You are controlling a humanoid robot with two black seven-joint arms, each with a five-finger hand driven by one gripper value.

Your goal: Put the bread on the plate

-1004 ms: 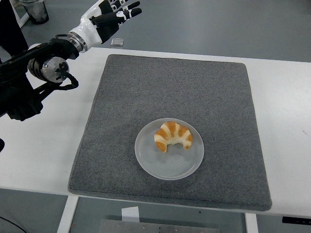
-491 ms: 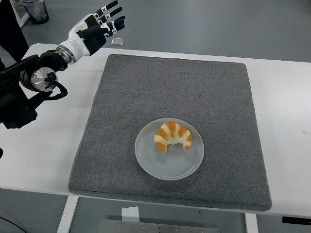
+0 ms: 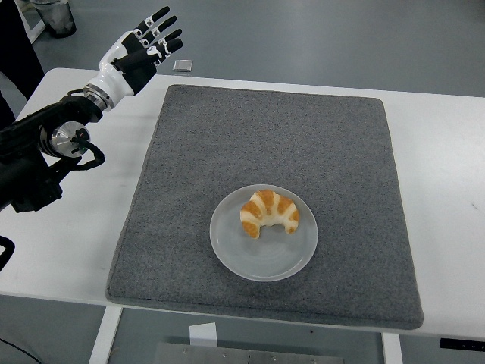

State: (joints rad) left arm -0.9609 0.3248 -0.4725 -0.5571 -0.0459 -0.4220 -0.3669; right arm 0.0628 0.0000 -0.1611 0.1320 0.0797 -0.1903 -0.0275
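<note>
My left hand [image 3: 140,47] hangs above the far left corner of the white surface [image 3: 68,227], its fingers [image 3: 161,13] spread loose and grasping nothing. The croissant [image 3: 269,213] lies on the translucent round plate [image 3: 261,262], in its far half, and the plate sits on the near middle of the grey felt mat [image 3: 303,136] that covers most of the surface. No writing that I can read shows anywhere. Past the far edge lies a grey floor [image 3: 341,38], with a small pale square object [image 3: 182,66] on it and a dark bin [image 3: 53,15] at the upper left.
</note>
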